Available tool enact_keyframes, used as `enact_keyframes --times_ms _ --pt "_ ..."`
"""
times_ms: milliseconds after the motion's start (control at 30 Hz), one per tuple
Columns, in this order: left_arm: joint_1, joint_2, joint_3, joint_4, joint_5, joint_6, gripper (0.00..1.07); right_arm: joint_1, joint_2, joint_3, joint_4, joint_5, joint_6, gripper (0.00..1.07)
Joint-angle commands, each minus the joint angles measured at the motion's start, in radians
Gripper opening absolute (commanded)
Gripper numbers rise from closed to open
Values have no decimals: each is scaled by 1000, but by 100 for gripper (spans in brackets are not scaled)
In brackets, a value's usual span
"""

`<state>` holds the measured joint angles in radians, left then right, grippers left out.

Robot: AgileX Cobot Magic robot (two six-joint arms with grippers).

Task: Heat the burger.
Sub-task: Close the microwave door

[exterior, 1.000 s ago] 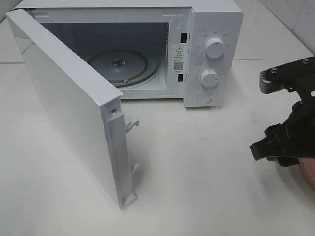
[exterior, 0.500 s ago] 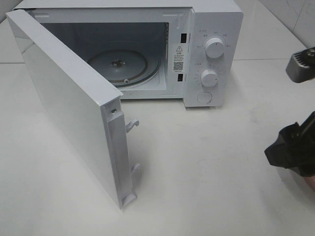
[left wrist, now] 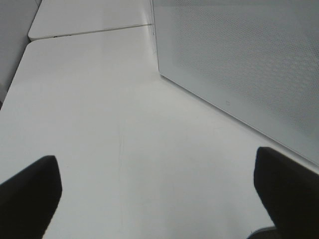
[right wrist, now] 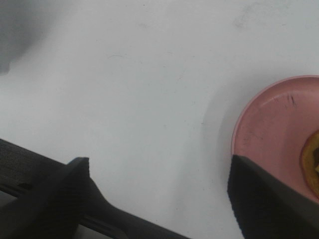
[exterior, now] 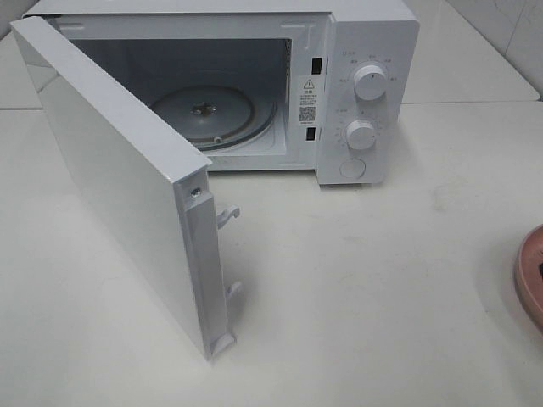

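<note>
The burger waits on the pink plate, and the microwave stands ready for it.

Only a small golden edge of the burger shows in the right wrist view, near the plate's rim, at the right end of the counter. The microwave door is swung wide, so the glass turntable is free to receive food. The right hand has its fingers spread wide beside the plate and holds nothing. The left hand is also wide open and empty, near the door.
</note>
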<state>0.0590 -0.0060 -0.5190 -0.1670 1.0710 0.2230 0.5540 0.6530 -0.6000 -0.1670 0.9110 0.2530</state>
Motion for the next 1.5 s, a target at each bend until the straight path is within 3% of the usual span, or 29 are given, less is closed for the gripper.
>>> enact_keyframes --times_ms 33,300,633,933,1500 --pt "2 -4 1 -4 3 -5 98 -3 -54 0 1 38 -22 76" --pt "2 -4 1 -4 3 -5 98 -7 -190 52 2 45 -44 76" --pt "2 -4 1 -4 3 -5 98 -248 -396 82 43 56 -130 76" --pt "2 -4 1 -4 3 -5 98 -379 -571 103 108 88 -179 76" --pt "2 -4 1 -4 3 -5 98 -457 -687 104 107 88 -174 76"
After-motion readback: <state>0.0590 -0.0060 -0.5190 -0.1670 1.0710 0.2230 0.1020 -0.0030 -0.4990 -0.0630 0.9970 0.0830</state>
